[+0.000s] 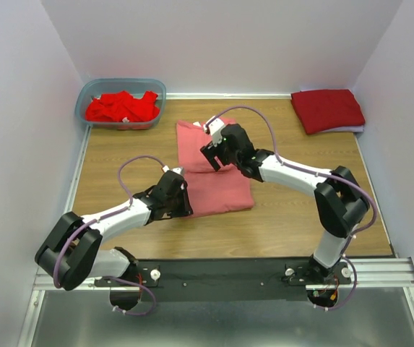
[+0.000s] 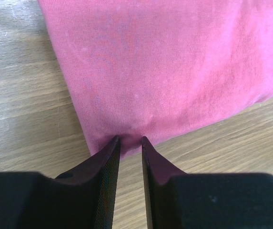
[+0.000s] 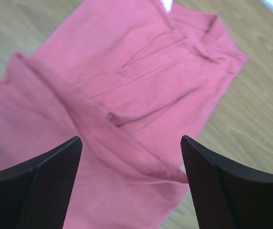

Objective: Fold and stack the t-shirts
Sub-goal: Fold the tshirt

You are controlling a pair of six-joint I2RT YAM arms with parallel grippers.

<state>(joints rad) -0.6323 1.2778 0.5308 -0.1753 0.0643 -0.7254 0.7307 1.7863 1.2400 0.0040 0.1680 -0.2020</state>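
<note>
At its edge the soft pink t-shirt (image 2: 165, 62) (light, floppy) has the left gripper (image 2: 130, 139) part open, the right gripper (image 3: 131, 140) spread wide.

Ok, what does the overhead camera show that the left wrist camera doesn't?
Only the overhead view: the tub of red shirts at the far left, the folded dark red shirt at the far right, and the right gripper open above the pink shirt. Only the left wrist view: the left gripper up close, its narrow jaws slightly apart at the shirt's edge. Both: the pink shirt lying on the wooden table.
</note>
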